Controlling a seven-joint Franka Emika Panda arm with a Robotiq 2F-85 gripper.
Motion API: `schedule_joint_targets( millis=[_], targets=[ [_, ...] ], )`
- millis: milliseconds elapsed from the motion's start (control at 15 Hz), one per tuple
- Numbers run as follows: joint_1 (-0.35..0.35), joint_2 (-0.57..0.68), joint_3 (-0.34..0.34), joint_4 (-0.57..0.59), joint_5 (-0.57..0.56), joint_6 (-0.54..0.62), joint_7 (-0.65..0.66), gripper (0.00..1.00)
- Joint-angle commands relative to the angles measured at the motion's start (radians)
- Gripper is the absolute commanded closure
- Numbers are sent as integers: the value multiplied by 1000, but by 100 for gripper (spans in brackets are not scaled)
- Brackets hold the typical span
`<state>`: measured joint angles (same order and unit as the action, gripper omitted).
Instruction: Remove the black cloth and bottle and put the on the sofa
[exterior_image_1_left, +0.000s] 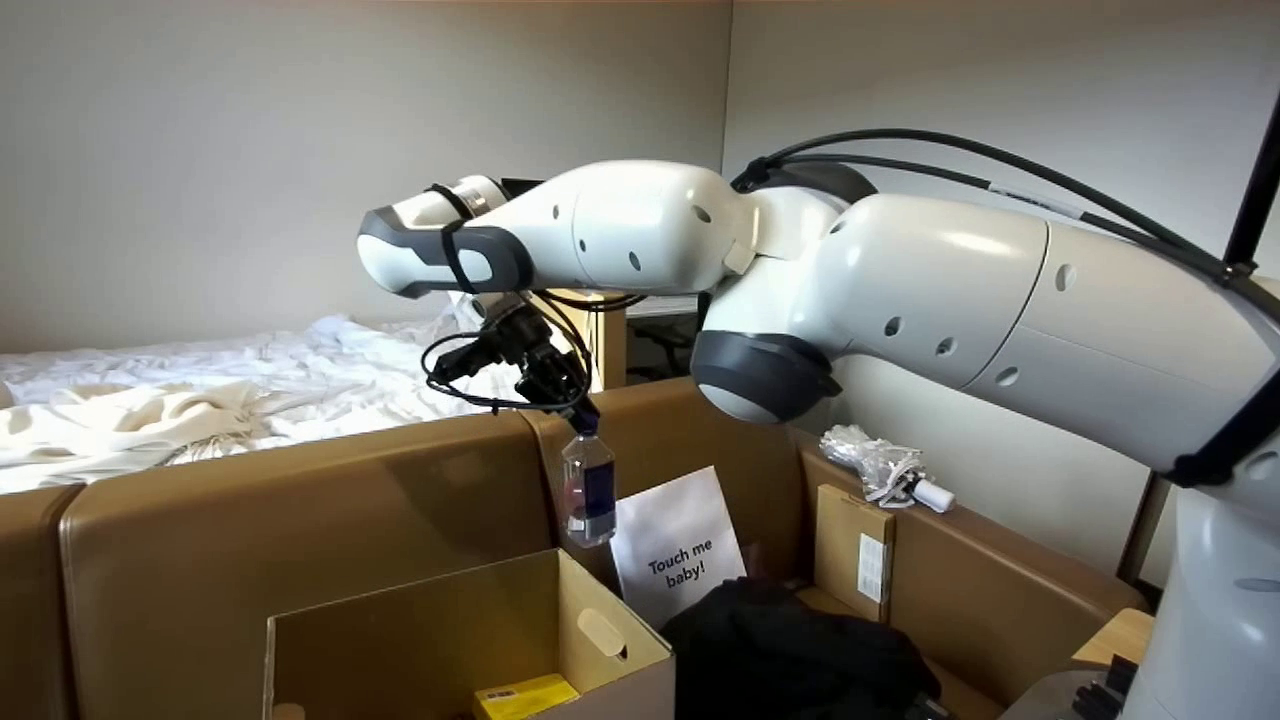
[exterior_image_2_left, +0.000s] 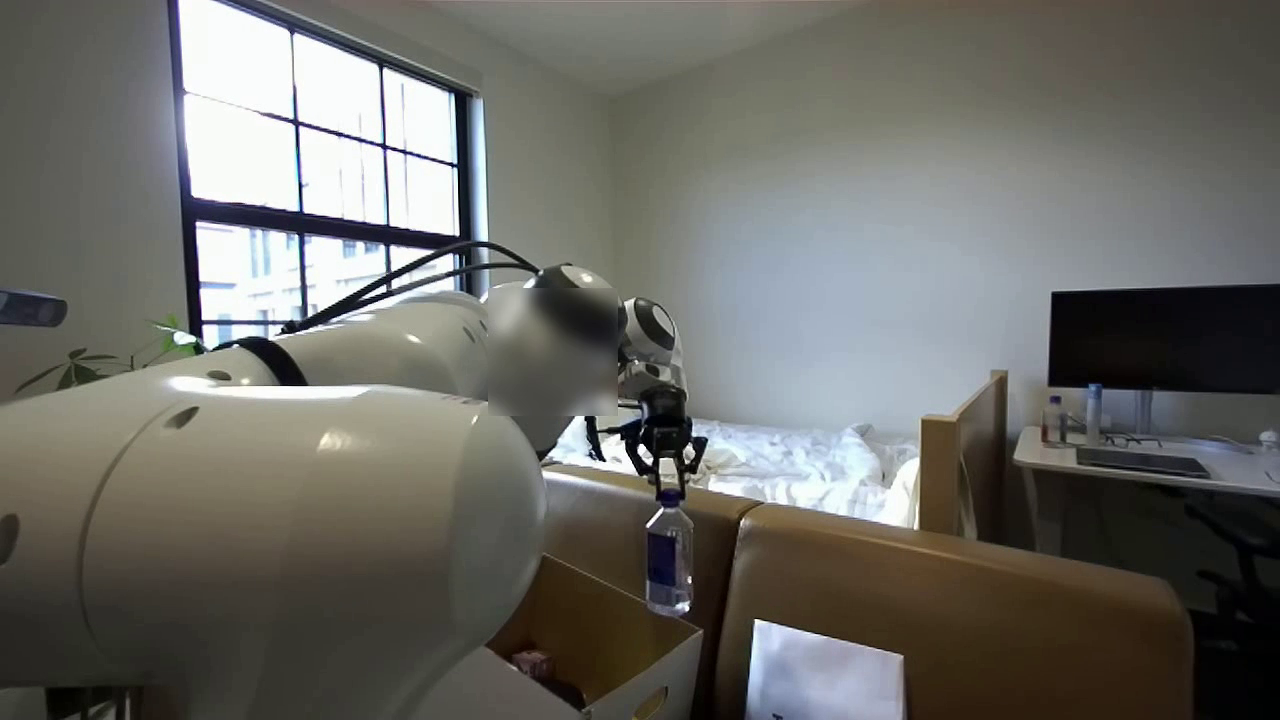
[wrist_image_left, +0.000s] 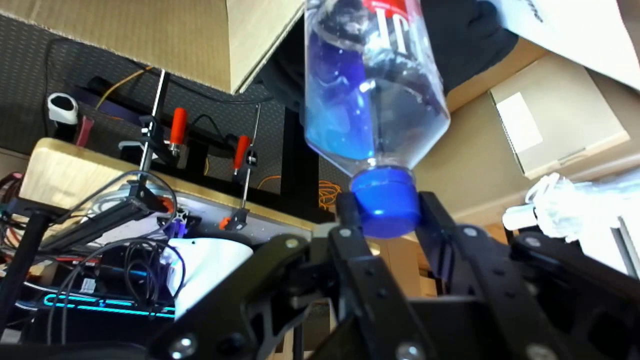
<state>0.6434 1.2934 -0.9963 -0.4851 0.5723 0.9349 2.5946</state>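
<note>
One bottle (exterior_image_1_left: 588, 490) hangs from my gripper (exterior_image_1_left: 583, 418) in an exterior view, and the cloth (exterior_image_1_left: 800, 650) lies heaped on the sofa (exterior_image_1_left: 300, 520) beside the box (exterior_image_1_left: 430, 630). In an exterior view I see the bottle upright before the sofa's back, near the paper (exterior_image_2_left: 825, 672). In the wrist view my jaws clamp the bottle's blue cap (wrist_image_left: 387, 202).
</note>
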Motion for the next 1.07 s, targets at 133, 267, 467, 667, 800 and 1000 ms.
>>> schedule_joint_targets(
  millis=[133,267,467,667,800,1000],
  targets=[
    [-3,-58,-106,-49,-15,-65,4,88],
    [-13,-63,-158,-89,7,-60,4,88],
    [-28,-70,-224,-161,46,-39,4,88],
    [-39,-114,-265,-221,49,-54,4,88],
    [-18,-143,-310,-294,38,-32,4,88],
    [38,-184,-392,-435,24,14,4,88]
  ],
)
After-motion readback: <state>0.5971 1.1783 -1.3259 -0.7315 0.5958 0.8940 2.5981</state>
